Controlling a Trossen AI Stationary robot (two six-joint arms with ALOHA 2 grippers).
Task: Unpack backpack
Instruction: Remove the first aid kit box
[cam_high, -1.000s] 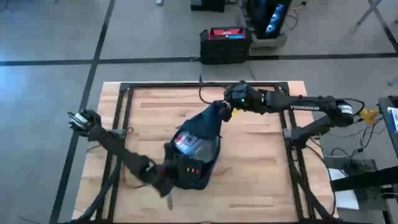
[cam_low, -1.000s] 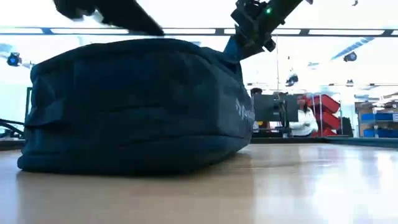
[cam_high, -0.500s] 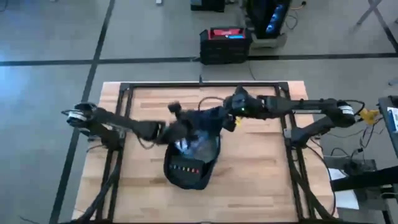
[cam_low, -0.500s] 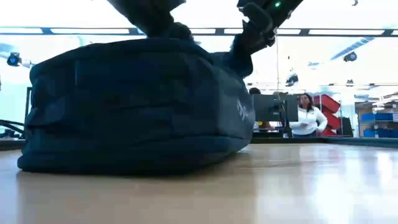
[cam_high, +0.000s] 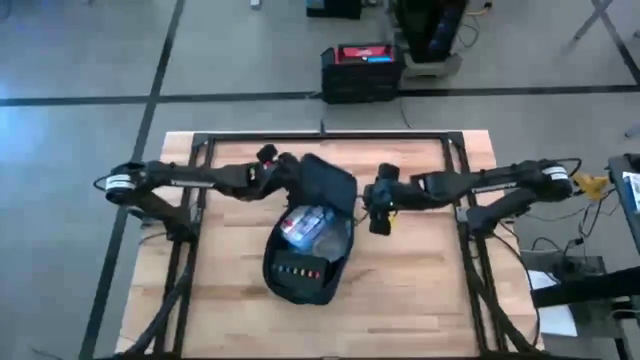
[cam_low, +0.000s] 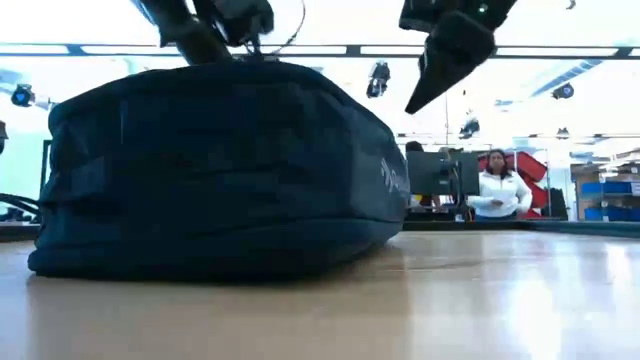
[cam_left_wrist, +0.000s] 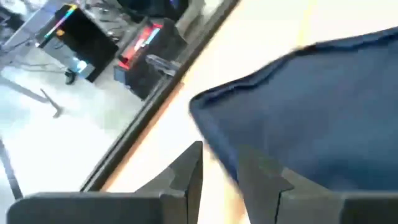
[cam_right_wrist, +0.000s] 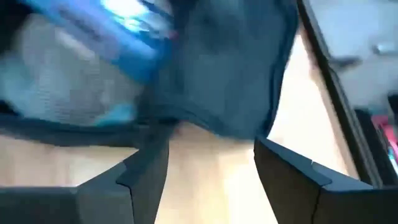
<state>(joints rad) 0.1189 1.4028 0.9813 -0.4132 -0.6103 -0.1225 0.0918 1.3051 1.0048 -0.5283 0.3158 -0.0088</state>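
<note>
The backpack (cam_high: 308, 240) lies open on the wooden worktop (cam_high: 420, 280), near its middle, with the flap (cam_high: 325, 183) folded back toward the far edge. Inside you see a clear pouch (cam_high: 322, 232) beside a small red-and-white item (cam_high: 295, 224), too small to name. In the low view the backpack (cam_low: 215, 170) fills the left half as a dark navy mound resting flat on the worktop (cam_low: 450, 300).

Your left gripper (cam_high: 290, 172) sits at the far left corner of the flap. In the left wrist view its jaws stand narrowly apart, one finger (cam_left_wrist: 189, 177) just beside the edge of the fabric (cam_left_wrist: 311, 106); you cannot tell whether any cloth is pinched.

Your right gripper (cam_high: 378, 215) hangs just beside the backpack's right side, apart from it. In the right wrist view its jaws stand wide with bare worktop (cam_right_wrist: 211, 168) between them, holding nothing, and a blue item (cam_right_wrist: 124, 37) shows inside the backpack.

A person (cam_low: 497, 188) stands in the room beyond.
</note>
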